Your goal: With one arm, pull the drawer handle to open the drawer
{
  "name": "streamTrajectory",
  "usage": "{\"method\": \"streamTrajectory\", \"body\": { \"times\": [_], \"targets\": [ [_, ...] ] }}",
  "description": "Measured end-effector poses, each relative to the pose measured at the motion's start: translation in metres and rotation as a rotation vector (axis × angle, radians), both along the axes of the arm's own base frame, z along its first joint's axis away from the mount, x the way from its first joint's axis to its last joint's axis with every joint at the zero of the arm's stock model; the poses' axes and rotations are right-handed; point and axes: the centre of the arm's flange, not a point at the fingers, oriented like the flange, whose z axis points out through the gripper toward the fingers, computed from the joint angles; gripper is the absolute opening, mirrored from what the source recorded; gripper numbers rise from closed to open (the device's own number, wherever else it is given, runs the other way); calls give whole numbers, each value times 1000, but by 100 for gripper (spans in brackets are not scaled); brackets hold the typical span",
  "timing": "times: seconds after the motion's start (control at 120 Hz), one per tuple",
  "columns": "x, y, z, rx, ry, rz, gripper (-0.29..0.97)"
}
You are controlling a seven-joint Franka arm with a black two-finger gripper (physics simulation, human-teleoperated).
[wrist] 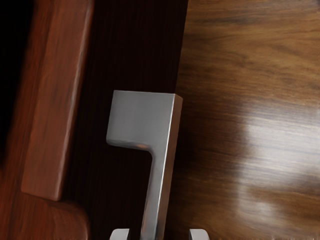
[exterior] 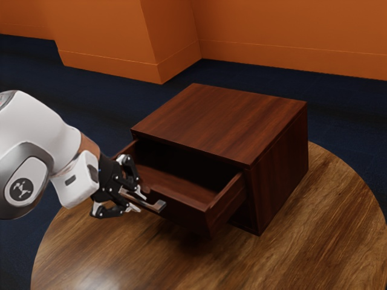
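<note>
Exterior view: cabinet [exterior: 224, 121] on round wood surface [exterior: 302, 241], drawer [exterior: 181, 190] partly pulled out toward exterior view's lower left, facing the arm. End effector [exterior: 130, 196] at the drawer front, open, straddling the handle [exterior: 151, 205]. Wrist view adds close detail: flat metal handle [wrist: 150, 150] between the fingertips [wrist: 120, 234], gaps either side. Handle's long axis runs level along the drawer front.

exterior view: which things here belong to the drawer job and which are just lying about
Part of the job:
- drawer, partly pulled out
- handle, silver bar on its front
- gripper, at the handle
- cabinet that houses the drawer

Just there:
- round wooden table
- orange wall
- dark blue floor
</note>
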Motion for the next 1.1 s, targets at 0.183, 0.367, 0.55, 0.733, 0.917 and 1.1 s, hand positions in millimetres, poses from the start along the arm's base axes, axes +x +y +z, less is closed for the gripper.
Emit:
{"method": "streamTrajectory", "body": {
  "times": [0.183, 0.367, 0.55, 0.733, 0.917, 1.1],
  "targets": [
    [-8, -1, -3, -2, 4, 1, 7],
    [-18, -1, -3, -4, 1, 1, 7],
    [-32, -1, 1, -6, -8, 2, 6],
    [-45, -1, 3, -8, -10, 1, 6],
    [-56, -2, 2, -9, -9, 0, 7],
    [-79, -2, 12, -10, -34, 0, 6]
  ]
}}
